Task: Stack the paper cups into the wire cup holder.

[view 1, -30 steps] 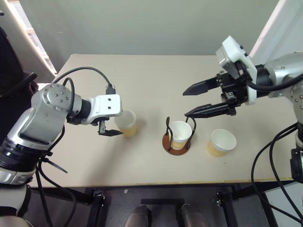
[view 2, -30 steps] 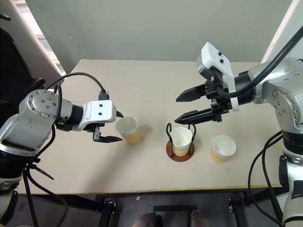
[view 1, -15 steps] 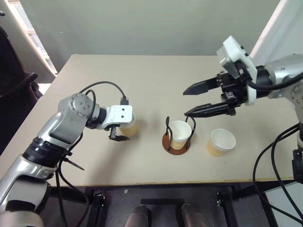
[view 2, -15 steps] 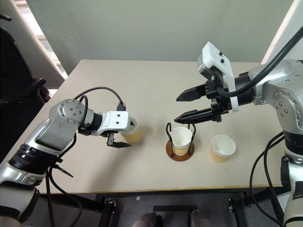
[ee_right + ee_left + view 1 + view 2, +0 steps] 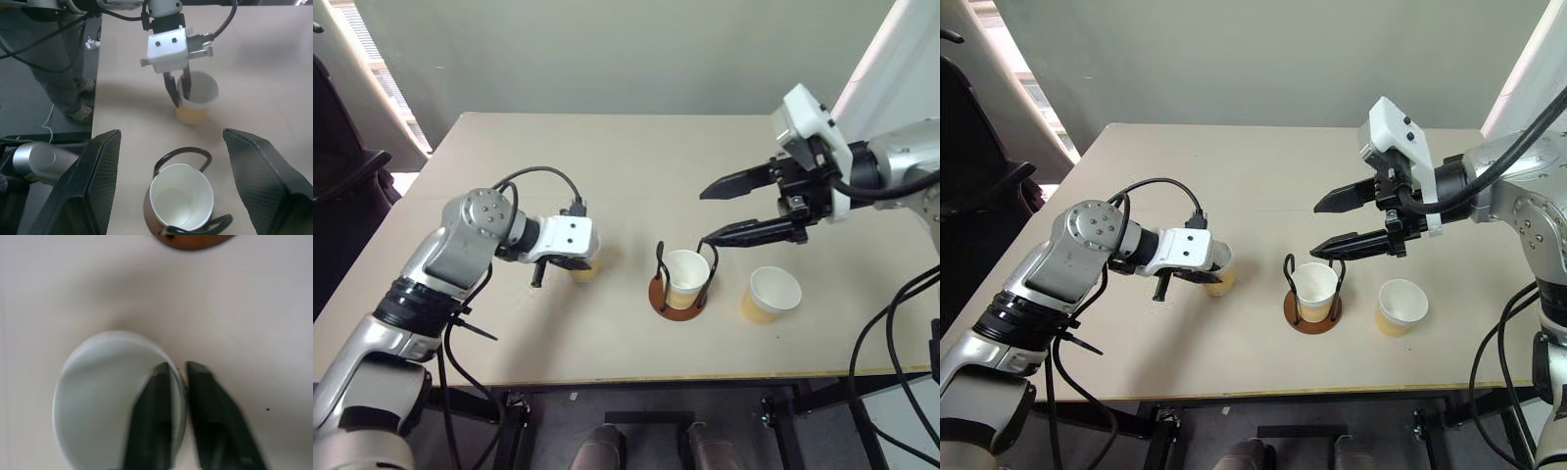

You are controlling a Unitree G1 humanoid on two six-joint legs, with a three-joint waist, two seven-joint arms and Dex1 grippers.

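So your left gripper (image 5: pixel 178 382) is clamped on the wall of a paper cup (image 5: pixel 98 396), one finger inside the rim and one outside, pinching the side nearest the holder. In the right wrist view you can see the same pinch from across the surface (image 5: pixel 636 157), with the cup sitting upright and not lifted that I can tell. That makes this the grab step for the second cup, I'd say.

Your right gripper (image 5: pixel 1344 221) hangs spread wide with nothing in it, up above and just behind the wire cup holder (image 5: pixel 1312 315). The holder sits near the middle of the surface with one cup (image 5: pixel 1316 287) already seated between its black wire arches. A third cup (image 5: pixel 1401 305) stands loose just beside the holder, on its right.

Next move, as I read it: lift the pinched cup straight up, carry it across to the holder, and drop it into the cup that's already there. You'll want it level and centred over that open mouth, coming down between the arches rather than onto a wire. A side pinch on thin paper could let the cup swing or the rim buckle, so go gently. Also worth pulling that right gripper back a bit, since it's parked close to where the left one needs to arrive.
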